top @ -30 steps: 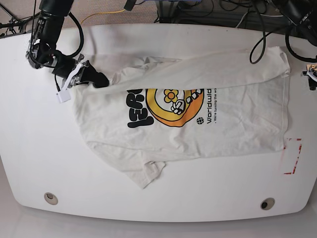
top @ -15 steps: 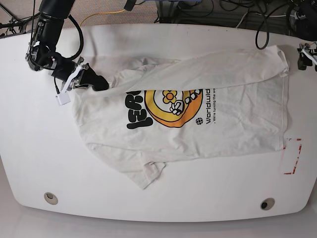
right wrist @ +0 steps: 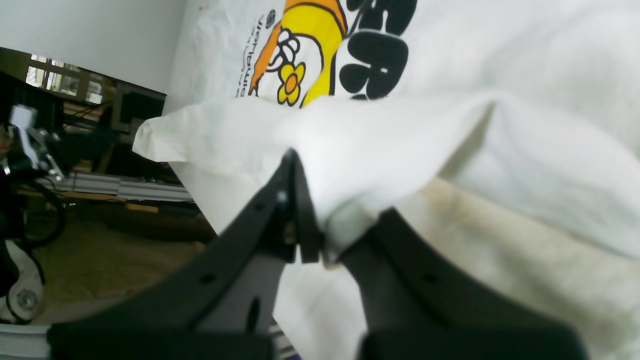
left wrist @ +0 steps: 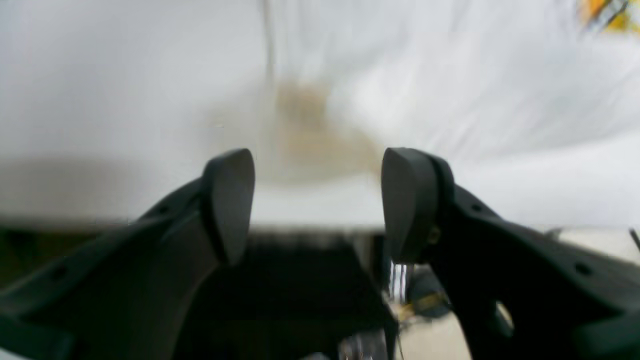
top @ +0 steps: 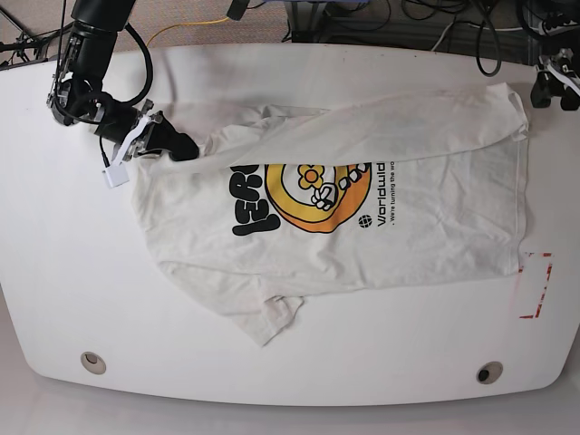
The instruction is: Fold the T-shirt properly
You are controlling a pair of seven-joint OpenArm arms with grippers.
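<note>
Spread out on the white counter (top: 54, 272): a cream T-shirt (top: 435, 227), print side up, with black letters, a round orange-yellow picture and a line of small black words. Top edge folded down over the print, so only part of the letters and the round picture can be read. One short sleeve sticking out at the bottom edge toward the near side of the counter. Right tool (top: 177, 145) at the far-left corner of the shirt, pinched tight on a bunch of cloth and lifting it a little. Up close in the right wrist view, right tool (right wrist: 322, 250) with both black fingers (right wrist: 300, 220) squeezed together on a white fold; fingertips partly buried in the cloth, so hard to see. Under that fold, a tan, dirty-looking patch on the fabric. Left tool (top: 553, 86) far over at the top right corner of the counter, just beside the shirt's corner, cut off by the edge of the base view and too small to read there. In the left wrist view, left tool (left wrist: 317, 200) with its two fingers (left wrist: 230, 200) standing apart and holding nothing. Behind them a smeared white blur with a brownish smudge, a bit of the orange-yellow picture at the top right and the dark space past the counter edge below; cannot tell cloth from counter. Red marks (top: 535, 285) on the counter by the shirt's right edge.
</note>
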